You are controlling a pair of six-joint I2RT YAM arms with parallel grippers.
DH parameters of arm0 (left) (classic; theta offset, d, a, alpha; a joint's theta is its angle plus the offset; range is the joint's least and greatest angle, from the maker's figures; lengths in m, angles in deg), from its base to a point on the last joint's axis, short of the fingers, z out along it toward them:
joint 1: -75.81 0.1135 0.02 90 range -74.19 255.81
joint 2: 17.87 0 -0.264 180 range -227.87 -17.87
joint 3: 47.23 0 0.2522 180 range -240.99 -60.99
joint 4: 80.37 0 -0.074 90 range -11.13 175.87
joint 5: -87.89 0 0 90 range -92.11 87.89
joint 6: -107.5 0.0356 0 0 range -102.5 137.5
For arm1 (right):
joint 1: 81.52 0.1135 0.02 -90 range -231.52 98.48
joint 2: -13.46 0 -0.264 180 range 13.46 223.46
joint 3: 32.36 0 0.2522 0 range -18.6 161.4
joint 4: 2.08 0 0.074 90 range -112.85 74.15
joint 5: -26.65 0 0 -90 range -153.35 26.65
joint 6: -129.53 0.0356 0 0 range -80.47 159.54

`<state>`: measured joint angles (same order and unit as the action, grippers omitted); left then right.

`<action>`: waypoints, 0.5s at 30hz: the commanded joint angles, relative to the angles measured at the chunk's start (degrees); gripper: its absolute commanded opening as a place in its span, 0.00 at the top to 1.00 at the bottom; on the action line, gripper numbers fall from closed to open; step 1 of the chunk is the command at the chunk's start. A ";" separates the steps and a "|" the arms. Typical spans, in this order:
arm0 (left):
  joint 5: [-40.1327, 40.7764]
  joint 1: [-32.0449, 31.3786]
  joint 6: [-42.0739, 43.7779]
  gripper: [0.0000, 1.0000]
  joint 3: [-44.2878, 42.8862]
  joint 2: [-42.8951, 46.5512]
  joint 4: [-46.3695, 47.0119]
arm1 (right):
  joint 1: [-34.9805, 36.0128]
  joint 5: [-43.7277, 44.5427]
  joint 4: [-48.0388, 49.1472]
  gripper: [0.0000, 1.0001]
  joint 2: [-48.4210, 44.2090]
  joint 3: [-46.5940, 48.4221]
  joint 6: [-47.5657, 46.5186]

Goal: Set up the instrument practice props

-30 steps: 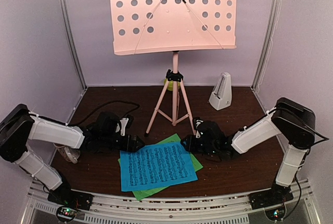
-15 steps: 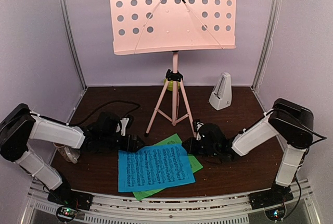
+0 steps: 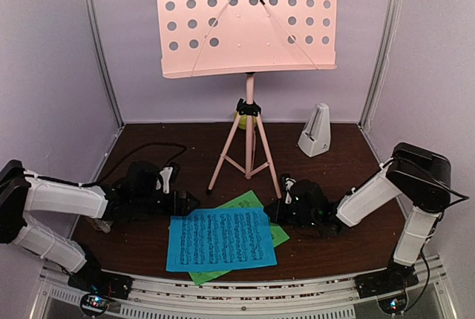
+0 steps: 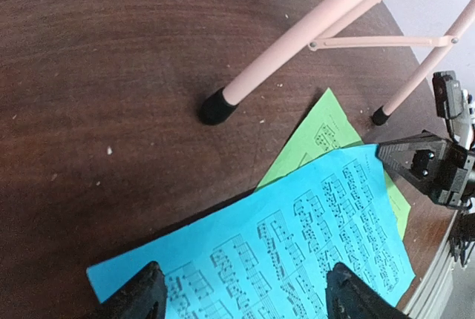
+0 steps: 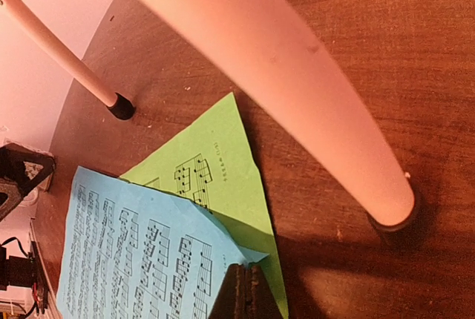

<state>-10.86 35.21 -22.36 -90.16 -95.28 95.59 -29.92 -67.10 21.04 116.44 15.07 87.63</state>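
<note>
Left arm: stretched low over the table (image 3: 341, 159), left gripper (image 4: 245, 297) with fingers spread apart, straddling the left edge of the blue music sheet (image 3: 221, 239)

Right arm: folded low, right gripper (image 5: 241, 289) pinched together on that sheet's far right corner

Blue sheet: near centre, overlapping the green music sheet (image 4: 319, 133); printed staves only, no legible title

Pink music stand (image 3: 249, 18): upright behind the sheets; metronome (image 3: 315, 131) at far right

Since a second ago: blue sheet turned squarer and shifted left, left gripper rose slightly

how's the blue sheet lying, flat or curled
Mostly flat; blue sheet corner curls up at the right end effector, shadowing the green sheet.
</note>
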 commanded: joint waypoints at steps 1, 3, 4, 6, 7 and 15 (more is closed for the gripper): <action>4.43 -0.18 -9.16 0.24 5.88 8.16 -1.80 | 0.45 1.12 0.99 1.00 -3.15 -1.62 0.08; 4.76 -0.19 -12.45 0.25 8.01 10.51 -3.55 | 0.58 1.39 0.33 1.00 -3.66 -2.01 0.19; 4.72 -0.23 -13.63 0.25 8.78 11.45 -4.57 | 0.53 1.53 0.00 1.00 -4.00 -2.24 0.28; 4.21 -0.20 -15.85 0.26 10.07 12.87 -6.25 | 0.61 2.09 -0.47 1.00 -4.78 -3.01 0.69; 3.73 -0.18 -16.58 0.26 10.55 13.67 -6.88 | 0.68 2.34 -0.42 1.00 -5.14 -3.57 0.90; -1.25 -1.12 -21.00 0.31 16.13 20.05 -11.66 | 0.97 3.04 -1.10 1.00 -6.79 -7.16 1.68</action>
<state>-9.14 34.91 -39.65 -76.63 -78.95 86.60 -29.57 -65.81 20.60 110.95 9.69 88.33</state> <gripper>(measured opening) 0.701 0.009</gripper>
